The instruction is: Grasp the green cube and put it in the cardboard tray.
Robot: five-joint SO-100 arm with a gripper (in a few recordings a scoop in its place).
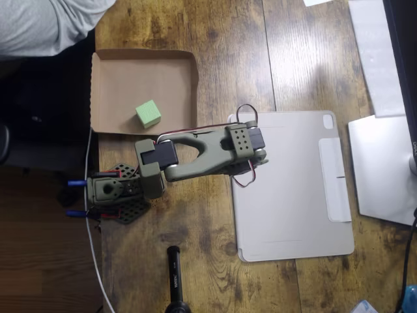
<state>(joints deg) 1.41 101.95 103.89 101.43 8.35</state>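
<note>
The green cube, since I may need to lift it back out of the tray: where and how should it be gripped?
Grip the green cube across two opposite flat sides, coming straight down from above: it sits turned slightly inside the cardboard tray, near the lower rim, so rotate the jaws to match.

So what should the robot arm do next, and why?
Probably just stay folded up and stop. The green cube already sits inside the cardboard tray, near its lower rim, and nothing is touching it. The arm is folded back over the wooden table, beside the grey tablet case. I cannot make out its gripper, so I would not move it further.
</note>
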